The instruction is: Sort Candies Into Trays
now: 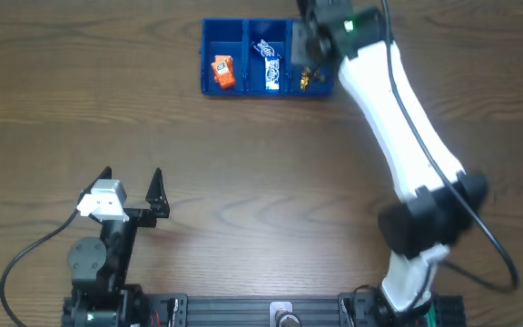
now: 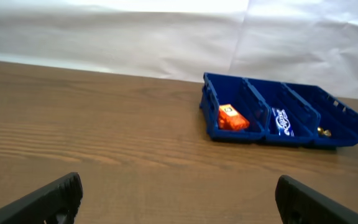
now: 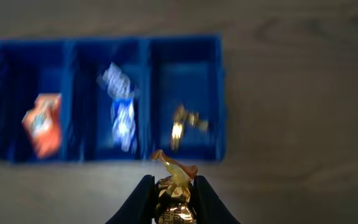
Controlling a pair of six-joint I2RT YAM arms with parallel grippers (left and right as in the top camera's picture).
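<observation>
Gold candy (image 3: 174,200) pinched in R gripper (image 3: 173,186) near blue tray (image 3: 221,99), L gripper (image 1: 132,174) wide

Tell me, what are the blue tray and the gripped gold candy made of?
The blue tray looks like moulded plastic: even colour, thin dividing walls. The gold candy in the right gripper seems foil-wrapped: shiny, crinkled, twisted end.

A blue plastic three-compartment tray (image 1: 246,21) is loaded, left to right, with two orange-wrapped candies (image 1: 223,72), two blue-and-white wrapped candies (image 1: 269,62) and two gold foil candies (image 1: 309,80). Another gold foil candy (image 3: 173,198) is clamped in the right gripper (image 3: 173,184).
</observation>
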